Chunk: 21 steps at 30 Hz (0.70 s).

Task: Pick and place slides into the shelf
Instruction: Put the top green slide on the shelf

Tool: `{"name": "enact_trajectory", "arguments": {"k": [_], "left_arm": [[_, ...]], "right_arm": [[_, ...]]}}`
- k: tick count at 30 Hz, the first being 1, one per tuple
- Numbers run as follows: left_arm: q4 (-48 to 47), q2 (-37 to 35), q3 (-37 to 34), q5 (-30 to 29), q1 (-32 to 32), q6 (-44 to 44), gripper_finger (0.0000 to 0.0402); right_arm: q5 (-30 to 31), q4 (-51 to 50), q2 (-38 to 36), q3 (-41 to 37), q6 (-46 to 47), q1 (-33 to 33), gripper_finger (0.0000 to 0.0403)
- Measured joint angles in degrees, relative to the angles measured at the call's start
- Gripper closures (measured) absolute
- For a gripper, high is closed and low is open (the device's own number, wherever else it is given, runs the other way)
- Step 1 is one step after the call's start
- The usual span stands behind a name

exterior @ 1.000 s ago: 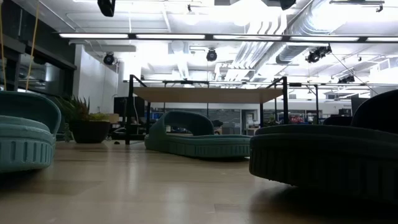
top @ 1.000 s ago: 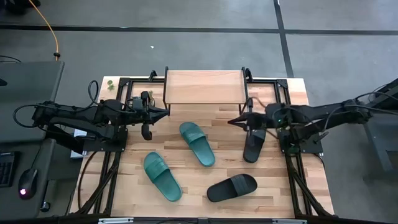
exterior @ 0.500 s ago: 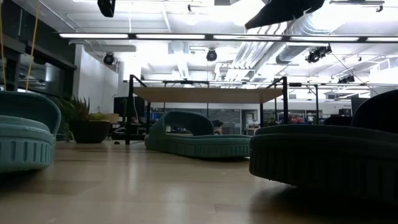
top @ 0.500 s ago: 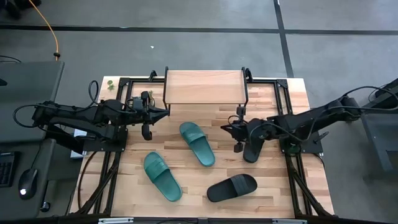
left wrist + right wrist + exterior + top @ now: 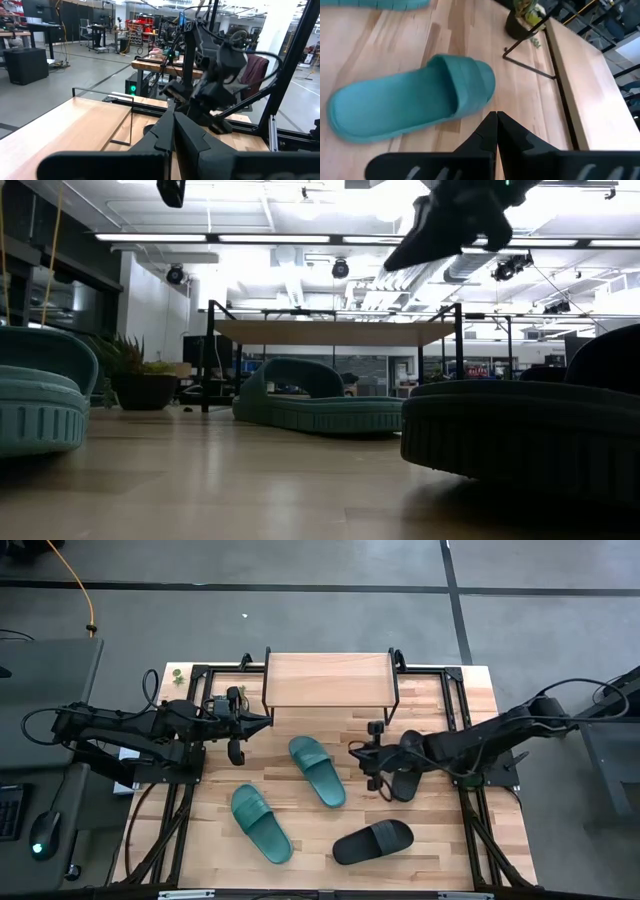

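Black fingers of the right gripper (image 5: 352,750) are pressed together on nothing, hanging above the tabletop between a teal slide (image 5: 317,770) on its left and a black slide (image 5: 407,774) on its right, just in front of the shelf (image 5: 328,679). The right wrist view looks down past those closed fingers (image 5: 496,131) onto that teal slide (image 5: 410,102) lying flat on the wooden table (image 5: 380,45). The left gripper (image 5: 268,720) is also closed and empty, held by the shelf's left end, its arm reaching in from the left. The shelf stands at the far edge of the table with nothing on its plank. A second teal slide (image 5: 261,823) lies nearer, left of centre, and a second black slide (image 5: 372,841) lies near the front edge, right of centre.
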Motion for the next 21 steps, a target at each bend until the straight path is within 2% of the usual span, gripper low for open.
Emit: {"name": "enact_trajectory", "arguments": {"k": [12,21], "left_arm": [[0.01,0.00,-0.01,0.00,0.00,0.00,0.0399],[0.04,0.00,-0.02,-0.02,-0.02,0.00,0.0399]], "right_arm": [[-0.05,4.33,6.53,0.00,-4.29,-0.02,0.0401],[-2.22,13.03,10.78,0.00,-5.10,-0.64,0.0369]]}}
